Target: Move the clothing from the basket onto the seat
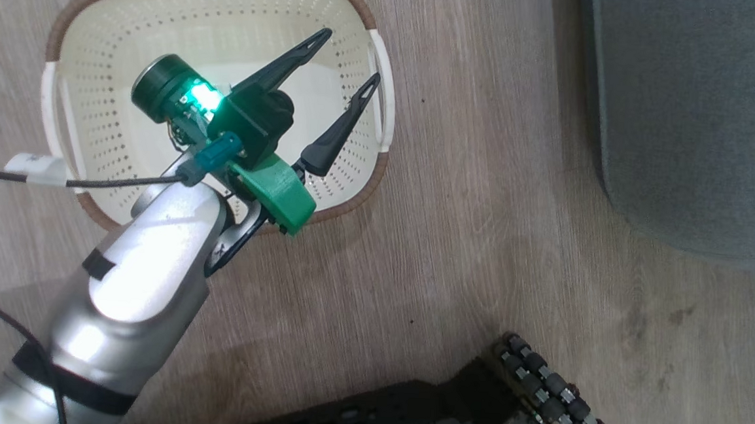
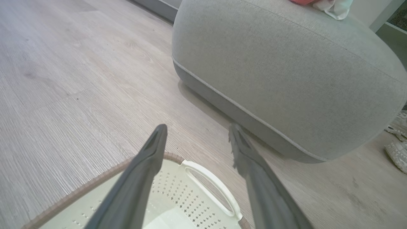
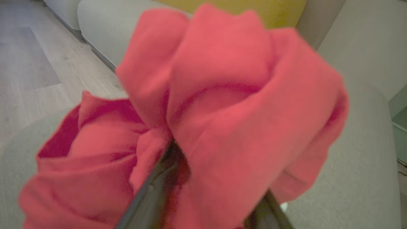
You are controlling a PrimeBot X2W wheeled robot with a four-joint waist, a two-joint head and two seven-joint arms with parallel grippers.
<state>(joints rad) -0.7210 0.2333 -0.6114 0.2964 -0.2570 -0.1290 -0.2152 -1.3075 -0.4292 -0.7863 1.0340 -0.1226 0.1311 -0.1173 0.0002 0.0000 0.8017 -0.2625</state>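
Looks like we're on the last drop-off: our right tool (image 3: 208, 190) is letting go of the red clothing (image 3: 222, 95) at the seat (image 2: 286, 79), the basket (image 1: 110, 133) looks empty under our spread, empty-handed left tool (image 1: 351, 54), so next we'd probably just finish letting go.

One oval cream-white perforated plastic basket (image 1: 93, 149) with two white side handles (image 1: 385, 88); one large grey fabric-upholstered seat (image 2: 286, 79); one small white cloth (image 2: 337, 8); one yellow cushion (image 3: 286, 12); two pale shoes (image 2: 397, 154). The bright red soft fabric garments (image 3: 229, 105) bunch together, their number unclear.
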